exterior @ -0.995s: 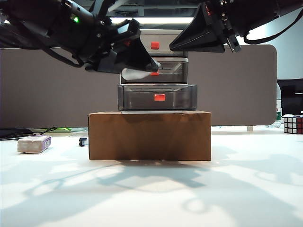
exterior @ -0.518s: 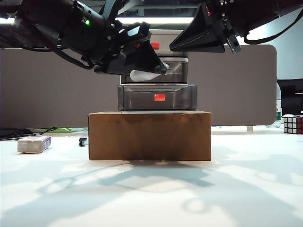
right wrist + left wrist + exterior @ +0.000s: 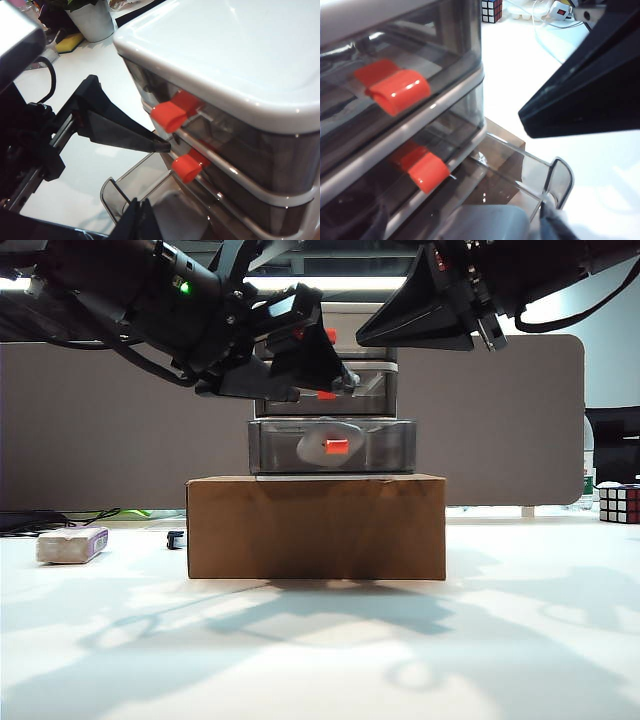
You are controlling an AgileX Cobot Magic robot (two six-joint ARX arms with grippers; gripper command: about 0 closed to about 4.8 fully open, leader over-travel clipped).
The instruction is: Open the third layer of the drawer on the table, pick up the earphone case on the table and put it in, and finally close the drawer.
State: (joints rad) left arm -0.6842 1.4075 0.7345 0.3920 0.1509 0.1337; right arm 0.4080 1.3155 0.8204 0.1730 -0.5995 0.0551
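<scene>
Table: large plain white tabletop (image 3: 320, 660), lit from above and crossed by the arms' shadows.
Box: brown cardboard box (image 3: 315, 530) at the middle of the table, carrying the drawer unit.
Drawer unit: small three-tier plastic drawer (image 3: 375, 390) with a white frame and smoky translucent trays, standing on the box; its glossy white top fills the right wrist view.
Third layer: the lowest grey tray (image 3: 385, 445) is pulled out toward the near side, with a red-orange handle (image 3: 337, 446) at its front centre; the two trays above are pushed in.
Left gripper: black two-finger gripper (image 3: 335, 380), reaching in from the left and hovering just above the pulled-out tray at the middle tier's height; fingers spread apart, released, holding nothing.
Right gripper: black wedge-shaped gripper (image 3: 365, 340), up on the right beside the unit's top tier, touching nothing; its fingertips look pressed together, with nothing between them.
Block: white-and-purple rectangular block (image 3: 72, 544), far left on the table.
Cube: Rubik's cube (image 3: 619, 503), far right edge.
Earphone case: small whitish oval case (image 3: 312, 448), lying inside the third layer, seen through its translucent front just behind the handle.
</scene>
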